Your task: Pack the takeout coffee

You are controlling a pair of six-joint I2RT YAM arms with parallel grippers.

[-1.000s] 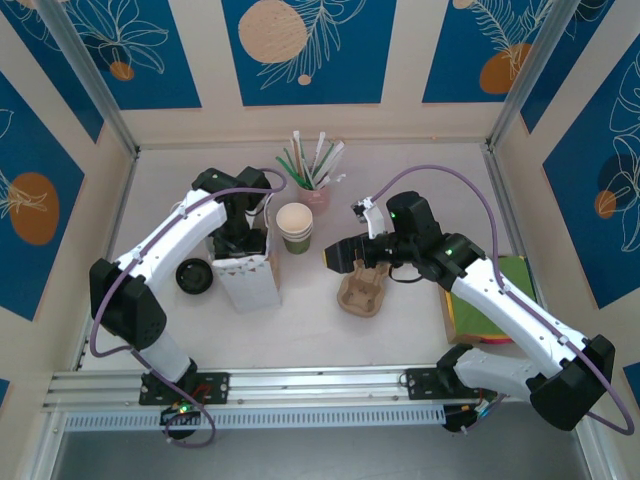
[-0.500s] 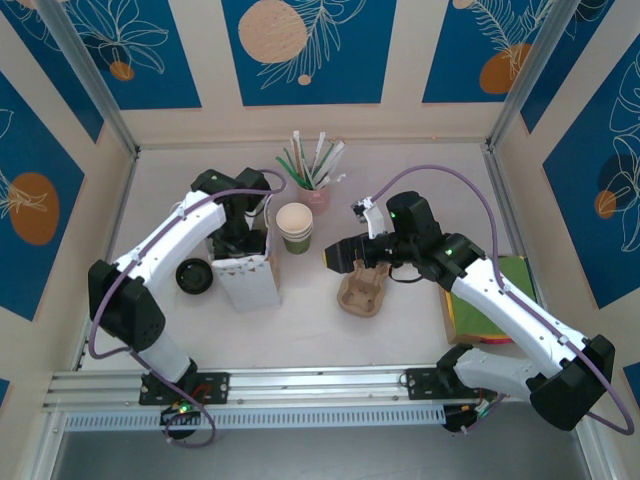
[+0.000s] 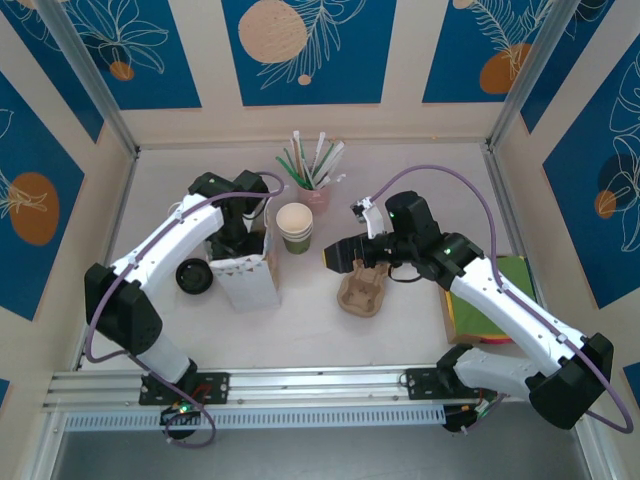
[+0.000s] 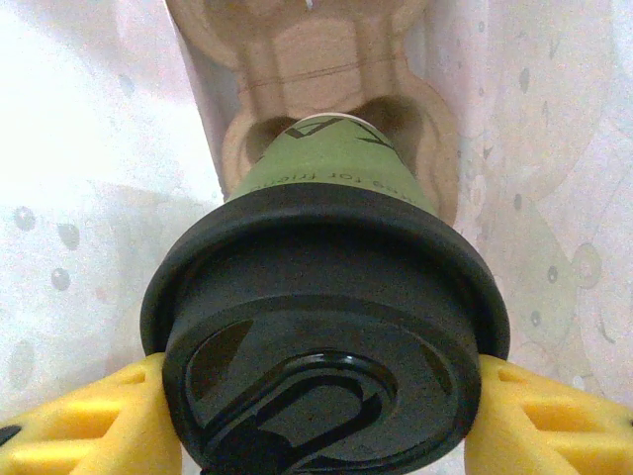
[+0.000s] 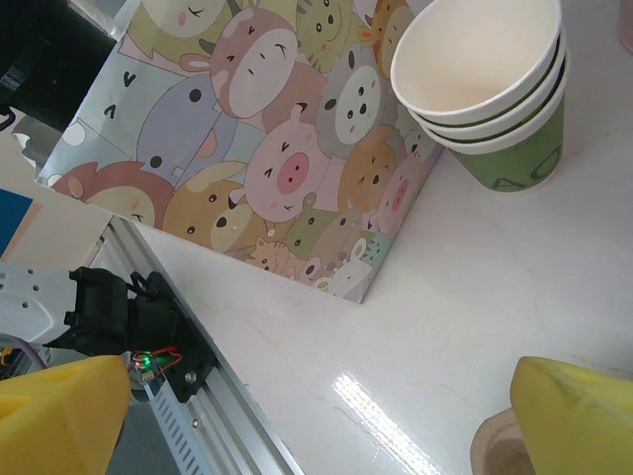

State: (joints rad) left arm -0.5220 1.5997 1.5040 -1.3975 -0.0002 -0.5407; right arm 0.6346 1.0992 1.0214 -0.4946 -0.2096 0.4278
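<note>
**Left hand holds the coffee down inside the bag**

Left hand [image 4: 321, 435]: yellow fingers [image 4: 79, 421] pinch the black lid [image 4: 326, 327] of the takeout coffee [image 4: 331, 173] from either side. The cup is upright inside the paper bag [image 3: 247, 282]. Its base sits at a well of the cup carrier [image 4: 307, 64] on the bag floor. Seated or just above it, cannot tell.

Handling, my guess: the paper wall is soft and would dent under a squeeze. The lid is stiffer but slick, and might pop off if it alone bears the weight. Full or empty is not visible, so treat it as full and keep it level. The best hold looks like the lid's rim, where the rolled cup lip backs it.

Right hand [image 3: 345, 256] is spread wide and holds nothing, beside a second carrier [image 3: 362, 288] on the tabletop [image 3: 320, 325]. A stack of lidless cups [image 3: 295, 227] stands just beside the bag.
</note>
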